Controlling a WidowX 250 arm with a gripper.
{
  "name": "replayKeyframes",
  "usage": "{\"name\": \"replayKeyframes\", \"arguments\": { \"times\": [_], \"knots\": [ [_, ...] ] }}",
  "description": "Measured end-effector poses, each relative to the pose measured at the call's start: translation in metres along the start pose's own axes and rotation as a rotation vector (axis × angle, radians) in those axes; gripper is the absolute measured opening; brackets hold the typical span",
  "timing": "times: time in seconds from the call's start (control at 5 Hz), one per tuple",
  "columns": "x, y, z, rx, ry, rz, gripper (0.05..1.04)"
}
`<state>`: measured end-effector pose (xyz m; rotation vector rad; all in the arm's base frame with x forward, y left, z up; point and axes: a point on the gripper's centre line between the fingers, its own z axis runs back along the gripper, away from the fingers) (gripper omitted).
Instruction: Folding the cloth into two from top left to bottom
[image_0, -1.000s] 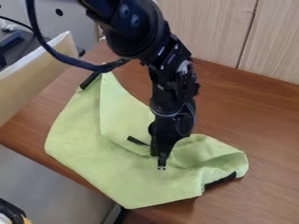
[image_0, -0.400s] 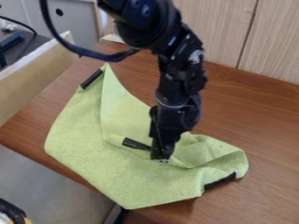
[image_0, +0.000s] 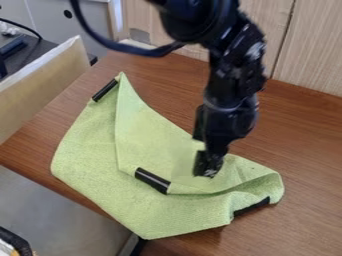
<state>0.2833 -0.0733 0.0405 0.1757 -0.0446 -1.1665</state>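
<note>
A light-green fabric cloth (image_0: 93, 155), partly folded over itself, is laid on the brown wooden bench (image_0: 304, 130). The black two-finger tool (image_0: 208, 171) is seen over its right part; whether anything is gripped cannot be told.

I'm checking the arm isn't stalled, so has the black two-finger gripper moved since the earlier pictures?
Yes. The gripper has shifted rightward and slightly up in the view, closer to the dark vertical seam in the pale wood panelling.
</note>
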Motion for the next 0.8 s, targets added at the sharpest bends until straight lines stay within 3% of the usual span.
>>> {"name": "replayKeyframes", "arguments": {
  "times": [0.2, 0.4, 0.6, 0.8],
  "knots": [
    [0.011, 0.009, 0.017, 0.011, -0.006, -0.011, 1.002],
    [0.016, 0.02, 0.042, 0.035, -0.018, 0.03, 1.001],
    [0.016, 0.024, 0.055, 0.041, -0.014, 0.077, 1.001],
    [0.008, 0.022, 0.047, 0.027, -0.005, 0.111, 1.001]
  ]
}}
